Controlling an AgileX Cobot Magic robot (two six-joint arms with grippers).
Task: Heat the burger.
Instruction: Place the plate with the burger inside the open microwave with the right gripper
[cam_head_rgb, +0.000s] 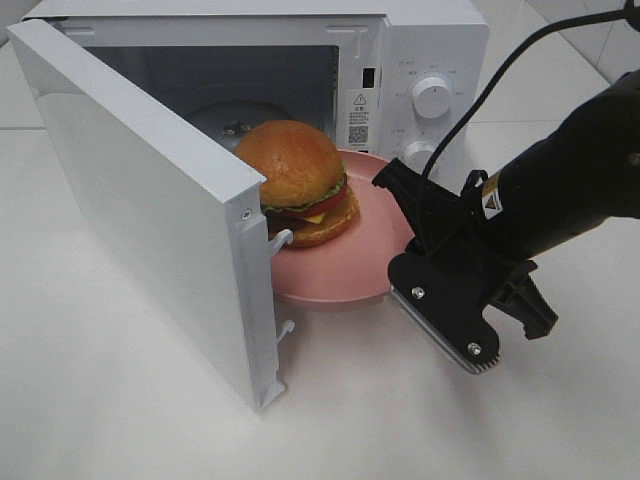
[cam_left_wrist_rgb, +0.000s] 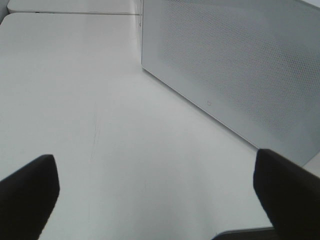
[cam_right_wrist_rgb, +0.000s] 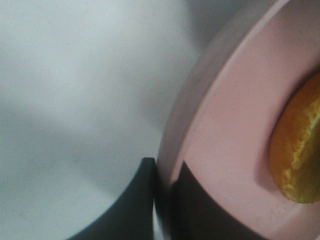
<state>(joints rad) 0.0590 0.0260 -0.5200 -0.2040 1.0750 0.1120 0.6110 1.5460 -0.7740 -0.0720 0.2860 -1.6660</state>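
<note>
Bright, even light, soft shadows on the white table (cam_head_rgb: 120, 420) (right wrist view heavily blurred)

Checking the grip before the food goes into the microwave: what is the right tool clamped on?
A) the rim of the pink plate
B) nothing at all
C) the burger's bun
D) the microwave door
A: in the right wrist view the right tool pinches the rim of the pink plate, while the burger sits further in on the plate, untouched.
</note>
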